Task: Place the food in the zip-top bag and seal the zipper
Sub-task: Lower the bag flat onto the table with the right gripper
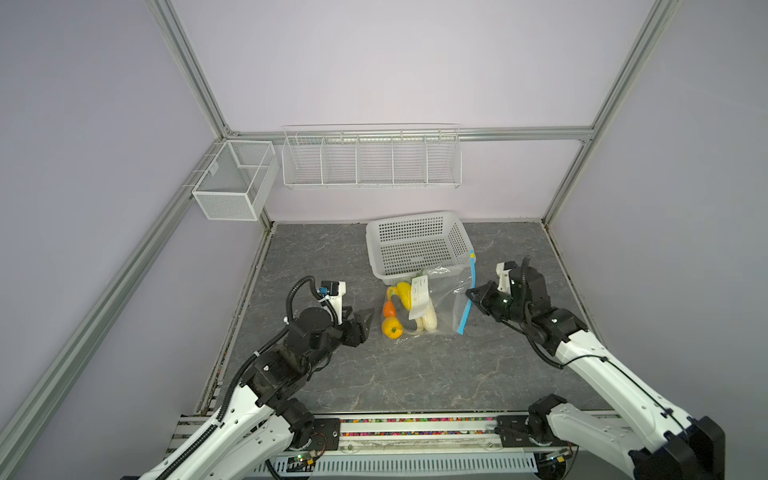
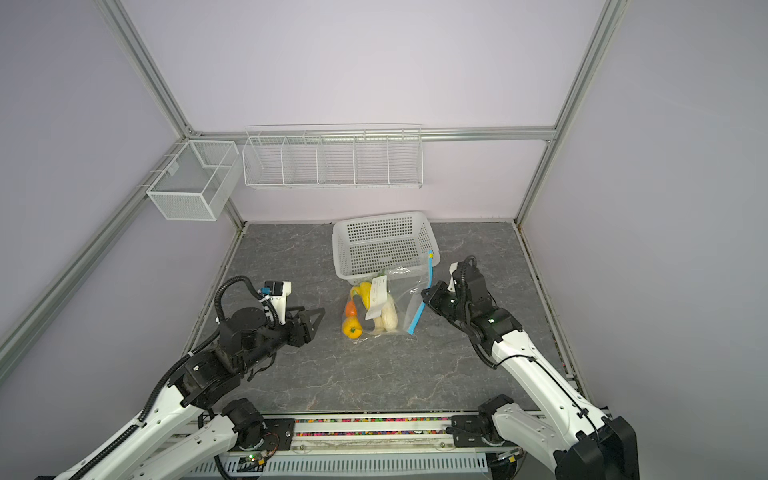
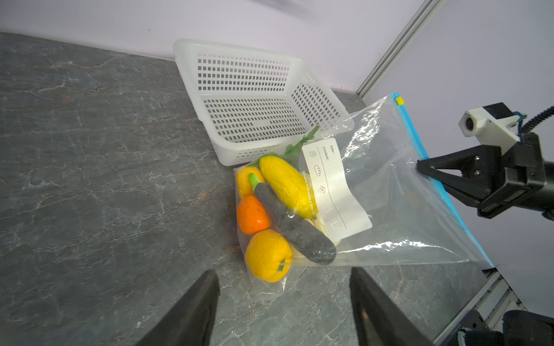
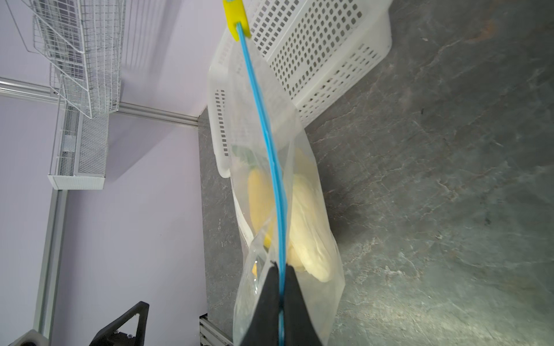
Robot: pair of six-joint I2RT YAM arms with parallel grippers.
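Two grippers noted: the right gripper (image 4: 281, 266) is clamped tight on the zipper (image 4: 263, 134) about midway, lifting that edge, apparently to keep the strip taut and the food (image 3: 287, 185) from spilling. One yellow slider (image 4: 236, 18) sits at the far end, by one basket (image 3: 192, 60). One zip-top bag (image 3: 389, 194) rests on the table (image 1: 415, 374), at least six pieces inside. The left gripper (image 3: 283, 269) hangs wide apart and empty, just beside the bag's closed end

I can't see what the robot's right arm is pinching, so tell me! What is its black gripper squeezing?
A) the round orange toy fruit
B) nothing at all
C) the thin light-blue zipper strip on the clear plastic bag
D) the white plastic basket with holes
C: in the right wrist view, the right gripper is shut on the light-blue zipper strip of the clear plastic zip-top bag.
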